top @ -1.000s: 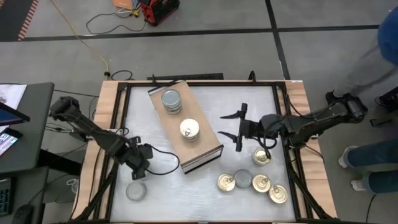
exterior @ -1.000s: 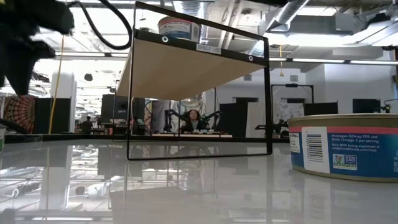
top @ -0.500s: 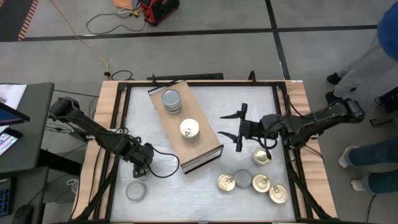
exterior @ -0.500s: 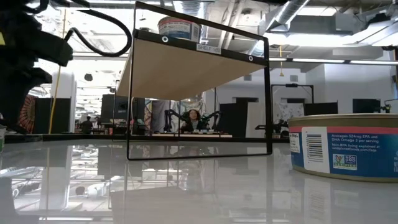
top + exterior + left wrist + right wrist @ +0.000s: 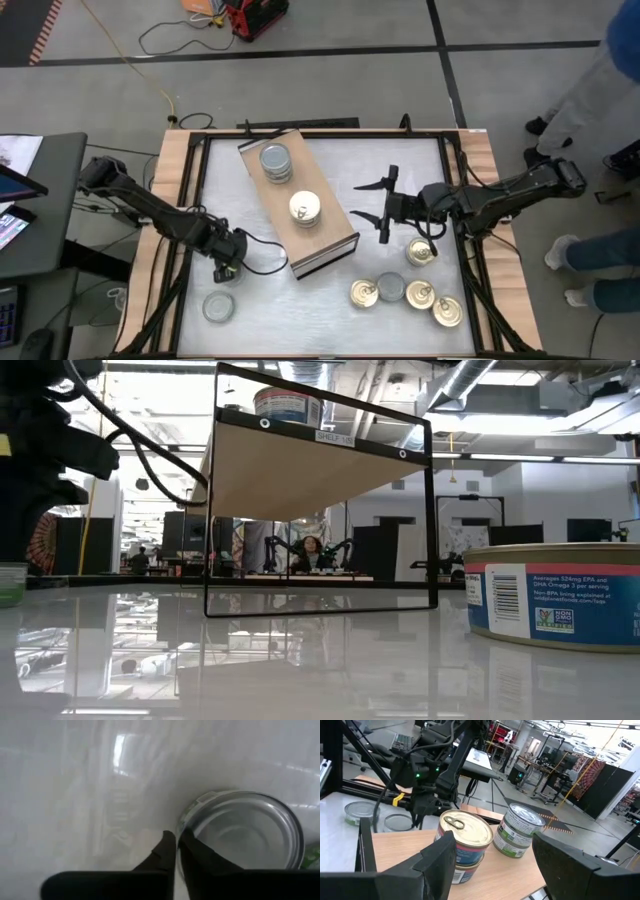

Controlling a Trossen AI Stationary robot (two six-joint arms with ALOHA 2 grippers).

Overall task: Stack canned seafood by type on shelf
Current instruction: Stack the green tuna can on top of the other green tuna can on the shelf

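The shelf (image 5: 297,203) is a light-wood board lying aslant mid-table. On it stands a stack of silver-topped tins (image 5: 276,162) and a stack of gold-topped tins (image 5: 305,208). Two silver-topped tins sit on the table near the front left, one mostly hidden under my left gripper. My left gripper (image 5: 225,270) is just beyond the nearer one's far side, shut with nothing between the fingers. In the left wrist view the shut fingertips (image 5: 175,845) stand by the farther tin's rim (image 5: 190,815). My right gripper (image 5: 381,206) hovers open to the right of the shelf, facing the two stacks (image 5: 465,845). My left gripper's shut fingertips (image 5: 170,842) point down at the table right beside the farther tin's rim (image 5: 186,820). I cannot tell whether they touch it.
Several loose tins lie near the front right: a gold-topped one (image 5: 420,251), then a row of gold (image 5: 364,293), silver (image 5: 391,288), gold (image 5: 419,295) and gold (image 5: 447,311). One labelled tin (image 5: 555,595) fills the low view's right. A person's legs (image 5: 600,110) show beyond the table's right edge.
My left gripper has come down toward the table beside the farther of two silver-topped tins and has shut on nothing. The tin has stayed where it was. My right gripper has kept still and open.
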